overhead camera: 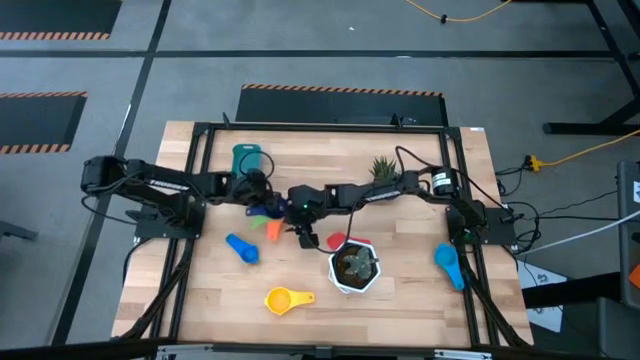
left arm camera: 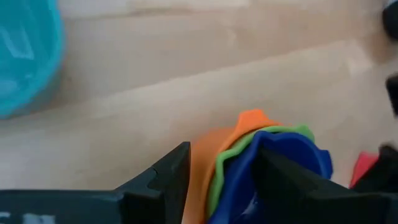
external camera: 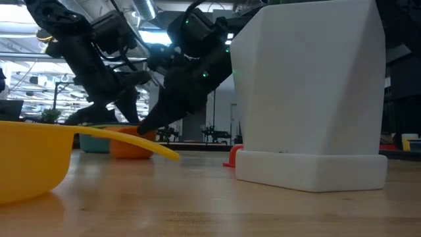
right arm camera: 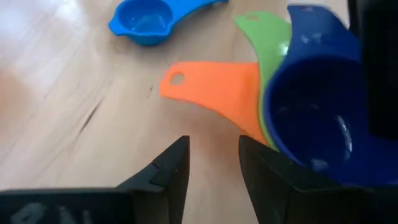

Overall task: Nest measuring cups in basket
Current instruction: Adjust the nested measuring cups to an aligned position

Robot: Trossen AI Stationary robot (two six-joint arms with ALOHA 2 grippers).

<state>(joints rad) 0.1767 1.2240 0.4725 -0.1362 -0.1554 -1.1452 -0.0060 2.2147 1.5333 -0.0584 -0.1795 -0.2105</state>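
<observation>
Three measuring cups sit nested, dark blue inside green inside orange, at the table's middle. My left gripper is part open around this stack's walls. My right gripper stands open just beside the stack, with bare table between its fingers. The teal basket stands on the table behind the stack. Single cups lie on the table: light blue, yellow and red. My left gripper straddles the stack's walls: one finger outside the orange cup, the other at the dark blue bowl. The fingers slant down from the table's left. The orange cup's bottom shows at table level. My right gripper: I cannot tell whether one finger touches the orange cup.
A white hexagonal plant pot stands right of the red cup, close to my right arm. Another light blue cup lies near the right edge. A small green plant stands at the far side. There is free wood at the near left.
</observation>
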